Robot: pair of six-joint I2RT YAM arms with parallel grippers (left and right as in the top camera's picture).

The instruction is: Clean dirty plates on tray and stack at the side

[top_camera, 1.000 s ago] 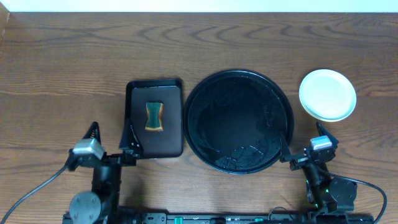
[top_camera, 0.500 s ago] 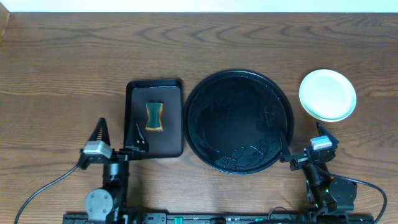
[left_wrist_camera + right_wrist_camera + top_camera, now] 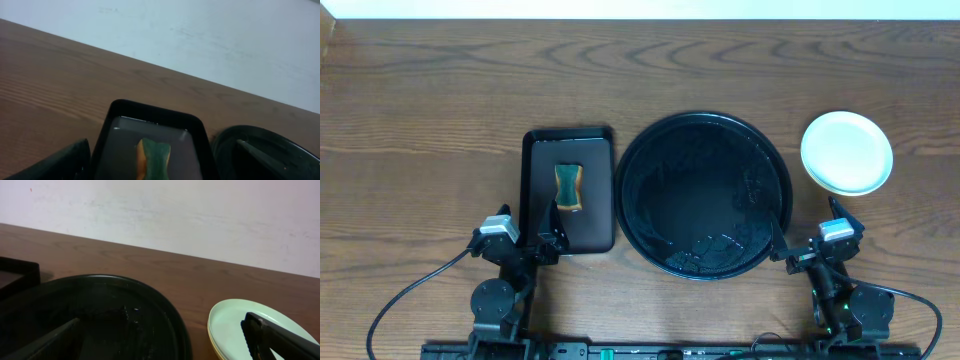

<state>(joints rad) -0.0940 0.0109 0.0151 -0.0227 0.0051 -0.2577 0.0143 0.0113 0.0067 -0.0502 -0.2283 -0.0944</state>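
The plates (image 3: 847, 152) sit stacked on the table to the right of the tray, a pale mint one on top and a pale yellow rim under it in the right wrist view (image 3: 235, 327). The large round black tray (image 3: 703, 194) holds no plate; it shows in the right wrist view (image 3: 100, 315) and at the right edge of the left wrist view (image 3: 260, 152). My left gripper (image 3: 520, 235) is open and empty at the near end of the small rectangular tray. My right gripper (image 3: 812, 238) is open and empty between the round tray's near right rim and the plate stack.
A small black rectangular tray (image 3: 569, 188) left of the round tray holds a green and yellow sponge (image 3: 567, 187), also in the left wrist view (image 3: 154, 159). A white wall runs behind the table's far edge.
My left arm has moved right and toward the rectangular tray's near end. The right arm, plates and trays have not moved.
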